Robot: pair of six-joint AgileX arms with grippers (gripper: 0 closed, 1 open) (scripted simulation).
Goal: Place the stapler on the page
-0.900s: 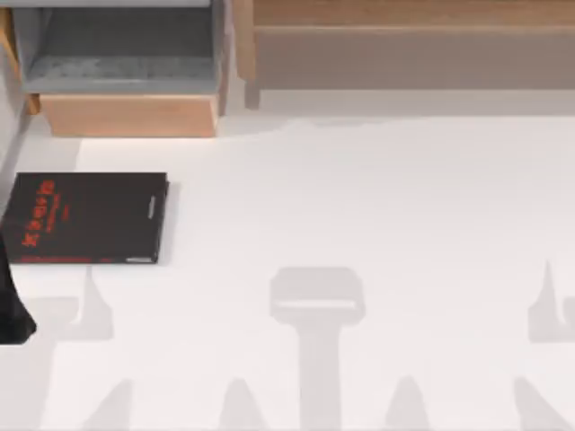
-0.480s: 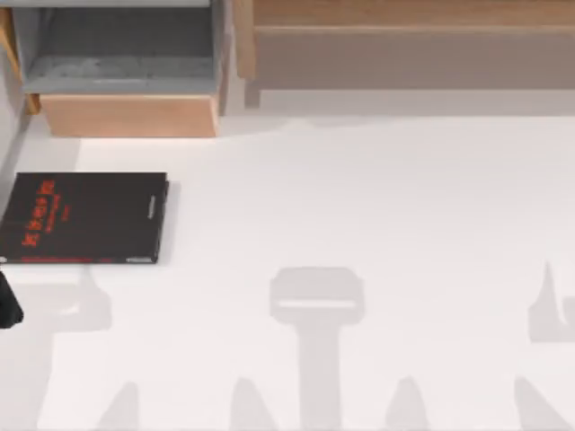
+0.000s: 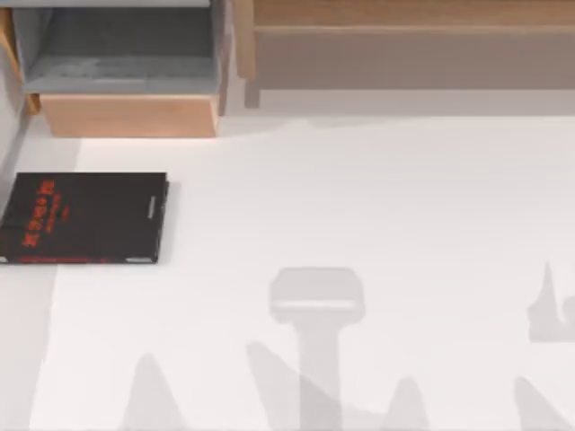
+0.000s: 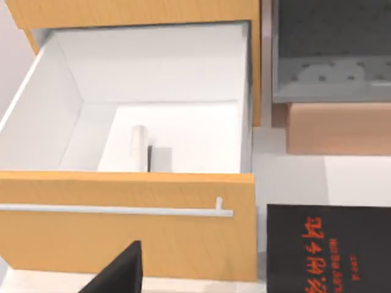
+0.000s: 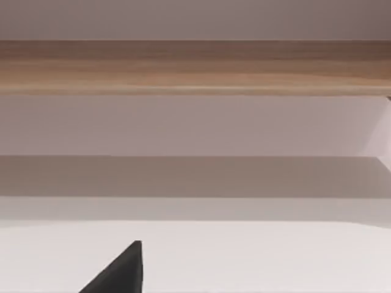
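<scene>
Pale narrow stapler (image 4: 140, 146) (rounded end) lies in white-lined drawer (image 4: 55, 122).

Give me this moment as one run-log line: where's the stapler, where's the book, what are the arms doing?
stapler: inside open drawer, not grasped | page: black book at table's left, nothing on it | left gripper: facing drawer | right gripper: idle above table

A rendered office-like desk scene: a plain white table (image 3: 359, 224) carries a black book (image 3: 85, 218), beside an open wooden drawer (image 4: 128, 226) and wooden shelving (image 3: 404, 45) along the back
</scene>
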